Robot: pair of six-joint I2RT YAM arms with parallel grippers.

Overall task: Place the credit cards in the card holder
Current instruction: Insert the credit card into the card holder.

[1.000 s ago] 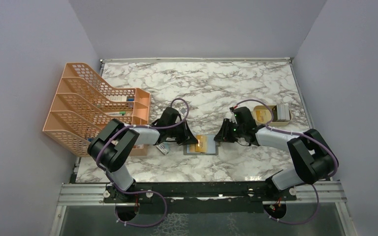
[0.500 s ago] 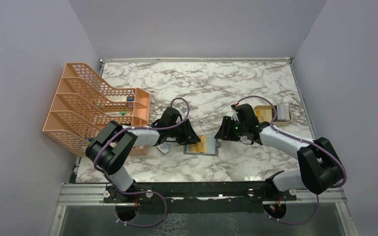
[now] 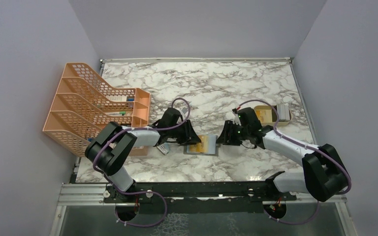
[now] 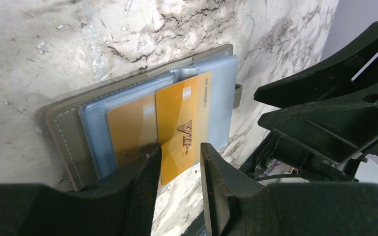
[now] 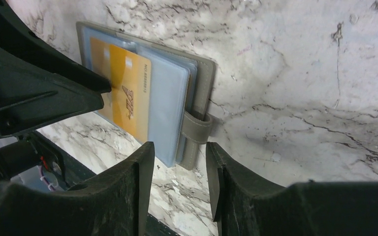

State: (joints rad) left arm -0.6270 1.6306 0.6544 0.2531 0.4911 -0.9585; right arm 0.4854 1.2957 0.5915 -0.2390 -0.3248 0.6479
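The card holder point(image 4: 61, 125) lies open on the marble, grey outside and light blue inside point(image 3: 212, 148). One gold credit card point(image 4: 128, 130) sits in a left pocket. A second gold credit card point(image 4: 182, 125), marked VIP, lies partly over it and reaches about to the holder's near edge. My left gripper point(image 4: 179, 155) is open, its fingers either side of that card's near end without pinching it. My right gripper point(image 5: 177, 152) is open just short of the holder's snap tab point(image 5: 196, 133), holding nothing. From above, the left gripper point(image 3: 193, 140) and right gripper point(image 3: 221, 139) flank the holder.
An orange mesh file rack point(image 3: 91, 108) stands at the left. A shallow tan tray point(image 3: 271, 114) with small items sits behind the right arm. A small pale object point(image 3: 163, 148) lies beside the left forearm.
The left gripper has opened and let go of the VIP card, which now rests on the holder. The right gripper has opened wider and its arm has swung out to the right.
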